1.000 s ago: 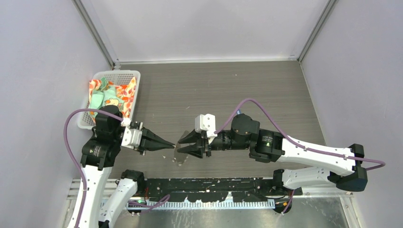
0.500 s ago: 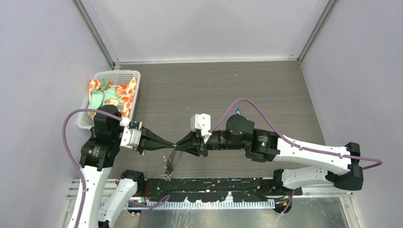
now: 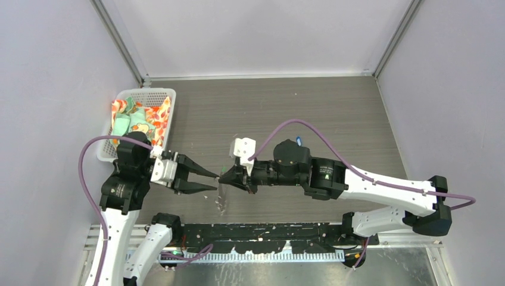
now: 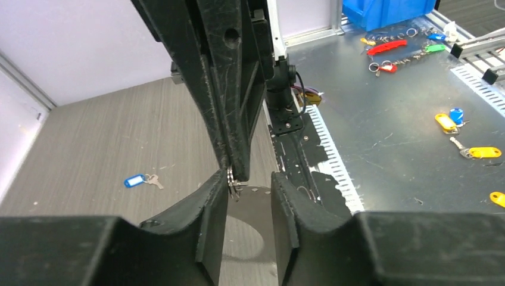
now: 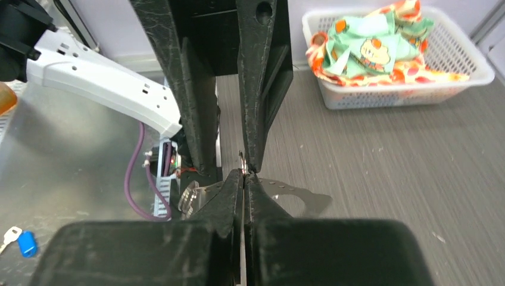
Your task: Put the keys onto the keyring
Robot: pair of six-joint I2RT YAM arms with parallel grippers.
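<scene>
**Item 1. Right gripper (image 3: 225, 177).** Fingers were pressed fully together, with no gap between them in the right wrist view. It was reaching leftward over the near middle of the table (image 3: 333, 113). The tips pinched a small piece of grey metal.

**Item 2. Keyring (image 3: 222, 198).** It was held by the right gripper and hung down below the tips, clear of the table surface. From above it read as a thin pale grey shape (too slight to make out how it was built). In the left wrist view a short curved bit of it showed at the pinched tips.

**Item 3. Left gripper (image 3: 215, 182).** Its fingers were parted with a plain gap between them and nothing was gripped. It pointed right, tip to tip with the right gripper. One finger sat just beside the pinched metal; whether it touched could not be told.

**Item 4. Blue-headed key (image 4: 136, 180).** It lay flat on the table, well apart from both grippers.

**Item 5. White basket (image 3: 146, 91).** It stood at the far left corner and held patterned cloths (image 3: 140, 122).

**Item 6. Spare coloured key tags (image 4: 476, 152).** They were scattered on the metal sheet beyond the table edge.
</scene>
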